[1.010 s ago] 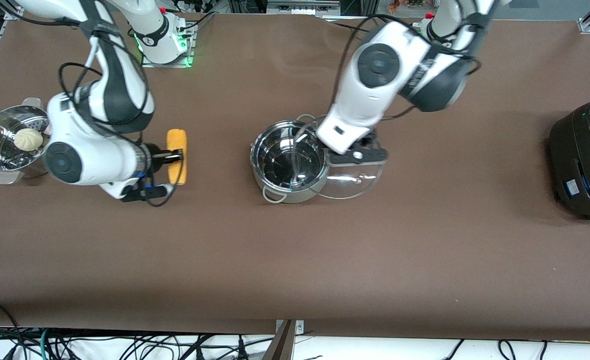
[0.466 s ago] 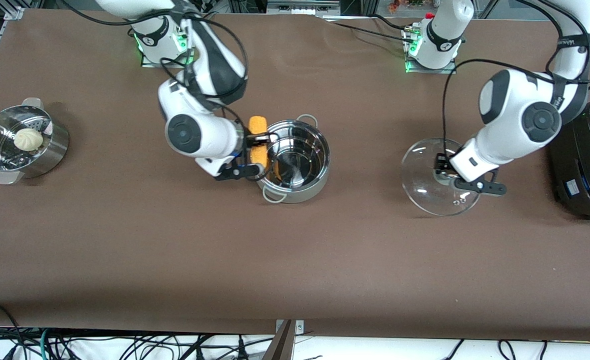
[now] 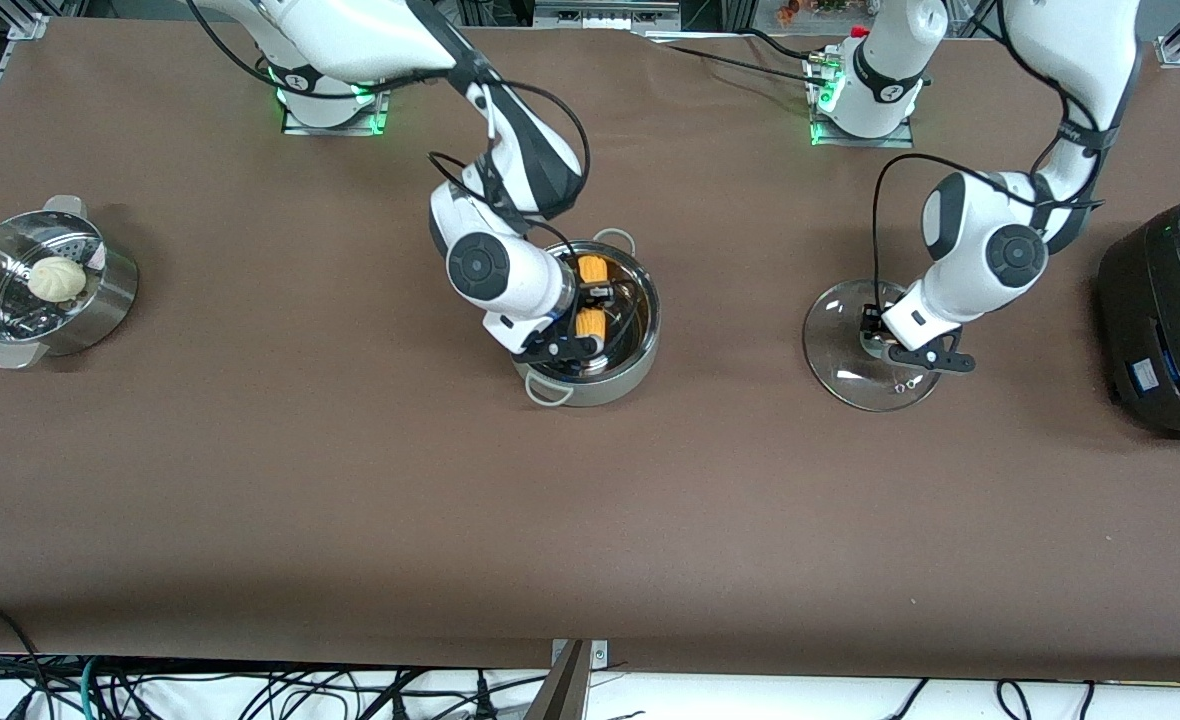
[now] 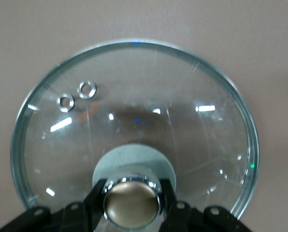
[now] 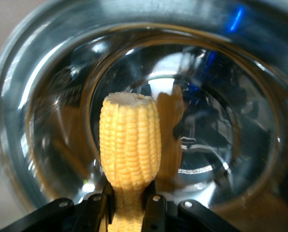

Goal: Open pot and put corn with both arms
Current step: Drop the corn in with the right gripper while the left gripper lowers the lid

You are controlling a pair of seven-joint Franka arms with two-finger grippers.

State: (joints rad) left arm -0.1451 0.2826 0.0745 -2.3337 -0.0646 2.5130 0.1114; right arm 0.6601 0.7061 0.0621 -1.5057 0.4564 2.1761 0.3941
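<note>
The steel pot [image 3: 638, 340] stands open at the table's middle. My right gripper [image 3: 595, 296] is inside it, shut on the yellow corn [image 3: 591, 268], which lies across the pot's inside. In the right wrist view the corn [image 5: 129, 140] sticks out from between the black fingers [image 5: 151, 205] over the pot's shiny bottom [image 5: 202, 145]. The glass lid [image 3: 840, 350] lies on the table toward the left arm's end. My left gripper [image 3: 888, 340] is shut on its round knob [image 4: 132, 202]; the lid's glass [image 4: 134, 111] rests flat on the brown table.
A perforated steamer basket [image 3: 100, 290] holding a white bun [image 3: 56, 278] sits at the right arm's end of the table. A black rice cooker [image 3: 1165, 315] stands at the left arm's end, close beside the left arm's elbow.
My right gripper carried the corn from beside the pot's rim into the pot. My left gripper lowered the lid onto the table, slightly closer to the bases.
</note>
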